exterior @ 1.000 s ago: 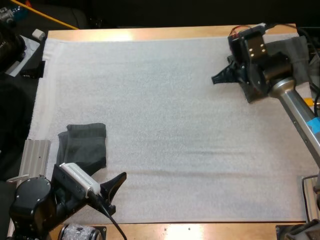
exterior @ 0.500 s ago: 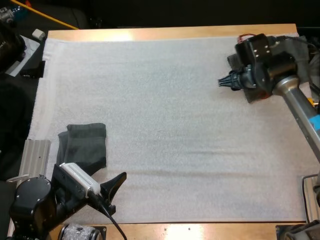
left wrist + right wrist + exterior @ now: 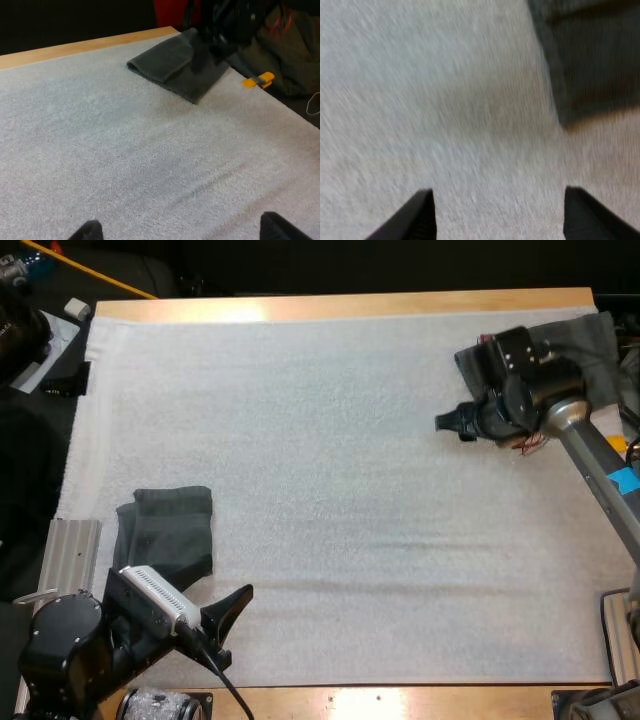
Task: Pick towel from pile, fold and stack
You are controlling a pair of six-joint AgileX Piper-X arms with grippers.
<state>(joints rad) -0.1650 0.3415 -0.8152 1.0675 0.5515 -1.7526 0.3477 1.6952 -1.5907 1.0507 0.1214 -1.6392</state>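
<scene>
— As you look down over the table in the high view, where do the towels lie?

— One folded dark grey-green cloth towel [image 3: 170, 530] lies on the white mat [image 3: 330, 460] at the near left side, just beside my left arm. One flat folded dark grey-green cloth towel [image 3: 585, 340] lies at the far right corner of the mat, near the edge of the wooden table [image 3: 330, 306]. The two towels are well apart.

— And your left gripper?

— My left gripper [image 3: 230, 625] hangs at the near edge of the mat, to the right of the near towel and not touching it. In the left wrist view its two black fingers [image 3: 86, 231] stand wide apart, with bare mat between them. They hold nothing. Far across the mat I see the flat towel, with my right arm as a dark shape over it.

— Where is the right one?

— My right gripper [image 3: 452, 423] is over the mat just beside the flat towel, on its left side, and it points to the left. In the right wrist view its fingers [image 3: 417, 215] are spread, and the mat shows between them. The towel's corner lies beyond one fingertip, not between the two. I cannot tell whether the fingertips touch the mat.

— Is any towel held?

— No. Both lie free on the mat.
</scene>
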